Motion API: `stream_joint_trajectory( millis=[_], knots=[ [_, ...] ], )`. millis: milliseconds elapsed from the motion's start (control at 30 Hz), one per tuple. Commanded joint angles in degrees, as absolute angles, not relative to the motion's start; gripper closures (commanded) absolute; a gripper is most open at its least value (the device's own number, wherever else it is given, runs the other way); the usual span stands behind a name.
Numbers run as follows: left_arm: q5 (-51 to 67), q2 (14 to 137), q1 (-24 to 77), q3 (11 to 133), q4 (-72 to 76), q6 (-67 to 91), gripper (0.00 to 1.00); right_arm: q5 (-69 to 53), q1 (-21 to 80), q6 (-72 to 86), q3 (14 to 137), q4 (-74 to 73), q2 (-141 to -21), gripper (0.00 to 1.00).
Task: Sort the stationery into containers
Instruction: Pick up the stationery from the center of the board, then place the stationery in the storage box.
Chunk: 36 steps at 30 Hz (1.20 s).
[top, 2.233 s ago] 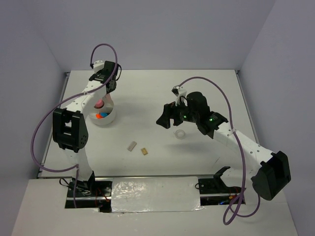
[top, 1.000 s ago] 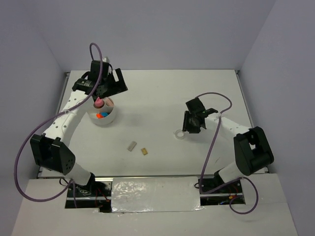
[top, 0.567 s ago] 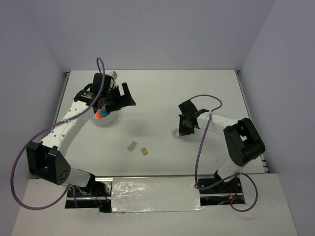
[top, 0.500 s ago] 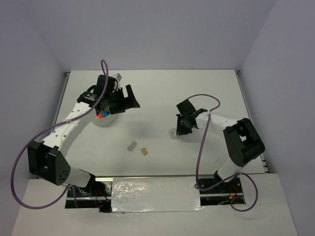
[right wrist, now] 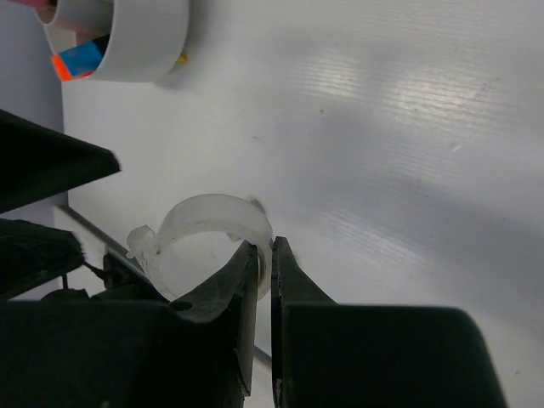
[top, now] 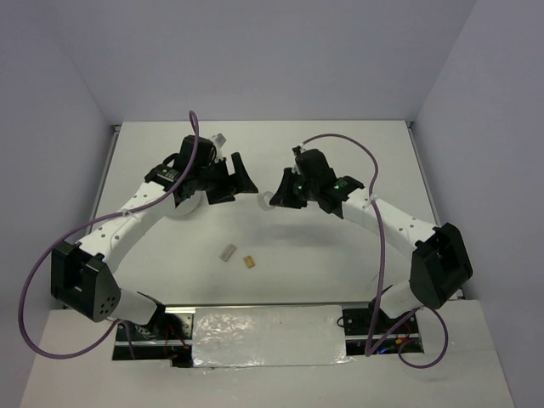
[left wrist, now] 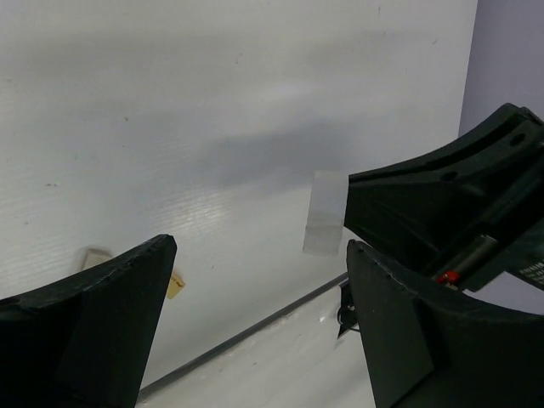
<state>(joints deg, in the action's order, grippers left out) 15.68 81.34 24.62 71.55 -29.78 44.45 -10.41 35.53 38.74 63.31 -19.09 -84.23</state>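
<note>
My right gripper [top: 277, 195] is shut on the rim of the clear ring [top: 269, 201], held above the table's middle; in the right wrist view the ring [right wrist: 211, 223] is pinched between the jaws [right wrist: 265, 259]. My left gripper [top: 236, 181] stands open just left of it, with nothing between its fingers [left wrist: 259, 246]; the ring [left wrist: 325, 212] shows edge-on beyond them. The white bowl [top: 180, 209] lies partly under the left arm; it [right wrist: 140, 34] holds orange and blue pieces [right wrist: 76, 61]. A grey block [top: 227, 252] and a tan block [top: 249, 262] lie on the table.
The two grippers are close together, nearly facing each other over the table's middle. The right gripper's black body [left wrist: 450, 200] fills the right side of the left wrist view. The tan block [left wrist: 174, 285] lies near the table's front edge.
My right gripper shut on the clear ring, lifted it and carried it left and farther back. My left gripper swung right, away from over the bowl, towards the ring.
</note>
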Motion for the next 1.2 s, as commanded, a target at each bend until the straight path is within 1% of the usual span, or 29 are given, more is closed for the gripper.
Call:
stream_joint_trajectory(
  millis=[0, 200, 267, 300, 333, 467, 500, 567, 600, 667, 700, 767, 800, 833, 867, 933, 967, 1033, 1067, 1100, 1167],
  knots=[
    [19.2, 80.4, 24.5, 70.1, -25.3, 46.9, 0.06, -11.1, 37.0, 39.6, 67.4, -19.6, -82.7, 0.95],
    [22.2, 80.1, 24.5, 68.0, -21.4, 49.2, 0.06, -8.9, 39.0, 38.5, 72.2, -23.6, -84.8, 0.94],
    [22.8, 80.2, 24.4, 67.7, -20.9, 49.5, 0.09, -8.9, 39.5, 38.6, 72.2, -22.8, -84.6, 0.94],
    [22.9, 80.3, 24.5, 67.4, -20.7, 49.7, 0.11, -8.7, 39.7, 38.7, 72.9, -23.1, -84.6, 0.94],
    [23.3, 80.2, 24.5, 67.2, -20.1, 49.9, 0.15, -9.0, 39.8, 38.6, 73.5, -23.5, -84.9, 0.94],
    [24.5, 79.5, 24.6, 65.7, -17.8, 51.2, 0.18, -9.1, 40.5, 38.3, 75.7, -24.7, -86.7, 0.94],
    [24.5, 79.5, 24.5, 65.7, -17.7, 51.2, 0.22, -9.1, 40.5, 38.3, 76.0, -25.0, -86.9, 0.94],
    [24.6, 79.4, 24.6, 65.8, -17.8, 51.1, 0.27, -9.0, 40.8, 38.5, 76.4, -24.5, -87.3, 0.93],
    [24.7, 79.3, 24.6, 65.9, -17.8, 50.8, 0.40, -9.2, 41.0, 38.5, 76.6, -24.5, -87.4, 0.93],
    [24.9, 79.3, 24.6, 66.1, -18.1, 50.5, 0.55, -9.2, 41.2, 38.4, 77.4, -25.2, -88.1, 0.93],
    [25.0, 79.3, 24.6, 66.2, -18.2, 50.0, 0.67, -9.1, 41.3, 38.3, 77.7, -25.4, -88.3, 0.92],
    [25.2, 79.8, 24.5, 67.3, -19.6, 49.0, 0.82, -9.3, 41.3, 38.5, 77.3, -25.0, -88.4, 0.90],
    [25.1, 80.1, 24.5, 69.1, -20.8, 47.1, 0.95, -9.8, 41.4, 38.6, 76.8, -24.4, -88.2, 0.81],
    [24.3, 80.4, 24.4, 70.2, -22.3, 45.7, 1.00, -10.0, 41.3, 38.8, 76.3, -23.7, -87.8, 0.71],
    [22.2, 80.8, 24.0, 71.3, -25.5, 42.4, 1.00, -10.2, 41.2, 38.9, 75.2, -22.3, -87.5, 0.48],
    [19.7, 81.0, 21.7, 74.4, -28.6, 38.7, 1.00, -9.9, 40.3, 39.1, 74.2, -21.8, -86.3, 0.18],
    [15.7, 81.1, 20.5, 75.7, -30.6, 34.8, 1.00, -9.5, 39.8, 39.4, 73.5, -22.6, -86.0, 0.10],
    [10.3, 81.1, 15.5, 79.1, -35.9, 29.7, 1.00, -8.9, 37.1, 39.2, 71.2, -23.5, -84.0, 0.08],
    [5.3, 81.4, 13.7, 80.4, -39.3, 28.1, 1.00, -9.0, 35.8, 38.9, 70.1, -23.4, -83.0, 0.08],
    [3.2, 82.3, 9.9, 82.8, -40.6, 27.0, 1.00, -9.5, 33.9, 37.9, 69.0, -23.4, -81.1, 0.08],
    [0.6, 83.7, 5.6, 85.2, -43.1, 25.7, 1.00, -9.9, 32.4, 36.7, 66.1, -23.7, -79.3, 0.08]
  ],
)
